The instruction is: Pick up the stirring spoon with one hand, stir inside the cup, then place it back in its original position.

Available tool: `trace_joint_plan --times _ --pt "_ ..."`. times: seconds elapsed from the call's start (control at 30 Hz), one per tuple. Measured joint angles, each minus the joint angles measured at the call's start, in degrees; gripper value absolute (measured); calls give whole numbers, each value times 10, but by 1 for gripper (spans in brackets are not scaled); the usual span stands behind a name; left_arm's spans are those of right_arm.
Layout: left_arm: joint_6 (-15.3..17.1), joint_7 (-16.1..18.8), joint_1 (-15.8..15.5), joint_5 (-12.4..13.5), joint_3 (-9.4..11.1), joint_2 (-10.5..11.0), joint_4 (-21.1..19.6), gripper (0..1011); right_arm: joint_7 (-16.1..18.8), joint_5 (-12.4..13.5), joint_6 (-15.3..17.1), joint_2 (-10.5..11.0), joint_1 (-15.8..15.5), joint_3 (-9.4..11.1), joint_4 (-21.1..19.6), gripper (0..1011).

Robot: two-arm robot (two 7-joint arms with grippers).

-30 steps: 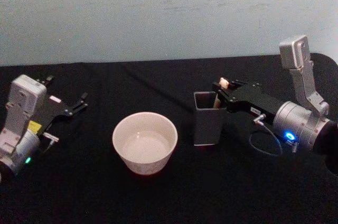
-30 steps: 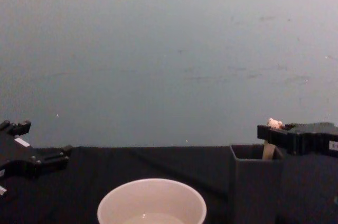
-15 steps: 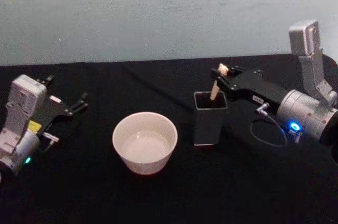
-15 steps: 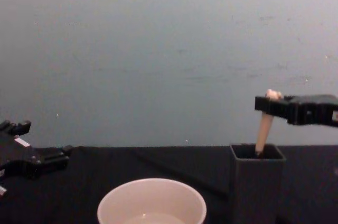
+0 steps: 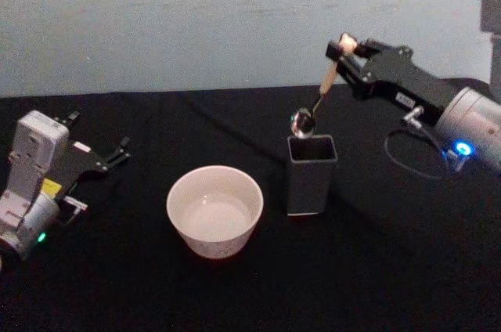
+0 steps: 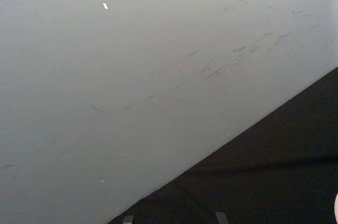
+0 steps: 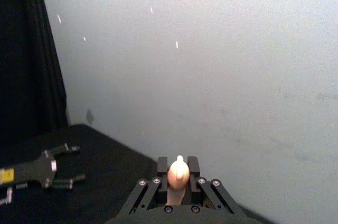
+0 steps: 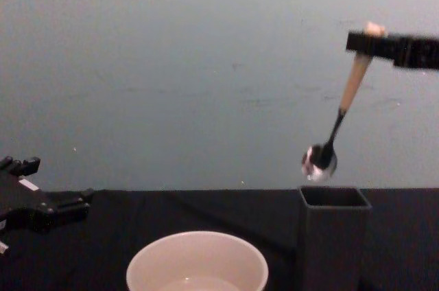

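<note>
Stirring spoon (image 5: pixel 319 99), a slim item with a pale beige handle, bear-head knob, thin black neck and shiny metal bowl, is held at its upper handle by the right gripper (image 5: pixel 342 48), whose fingers are clenched on it. One second ago the spoon was seated deep in the tall dark grey square holder box (image 5: pixel 311 175). Half a second ago it was partly withdrawn. Now the metal bowl is clear of the holder rim. The pick-up step is therefore judged complete. Transfer toward the wide round cream cup (image 5: pixel 211 242) is judged to be the next step, and stirring is not yet begun. The cup stands on the black cloth-covered table (image 5: pixel 376 269), beside the holder on its left.

In the chest view, the gap between spoon bowl and holder rim is shown from the side, and the spoon is seen to hang tilted, with its bowl end toward the cup. In the head view, the bowl overlaps the far rim of the holder, so this gap cannot be judged there. In the right wrist view, the knob is seen seated between the two fingers.

The left gripper (image 5: pixel 102 132) is parked at the left of the table, its fingers spread and empty.
</note>
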Motion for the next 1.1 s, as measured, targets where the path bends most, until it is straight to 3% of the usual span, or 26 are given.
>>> trace_joint_plan --times 0.27,0.83,0.97,1.1 --pt "0 0 0 0 0 0 0 1001 7 10 -17 -1 14 -4 -10 214" --pt "0 0 0 0 0 0 0 1001 69 -15 -49 -22 41 -100 34 215" --pt "0 0 0 0 0 0 0 1001 76 -30 -61 -24 42 -116 47 214" --pt "0 0 0 0 0 0 0 1001 78 -62 -82 -30 44 -133 69 214"
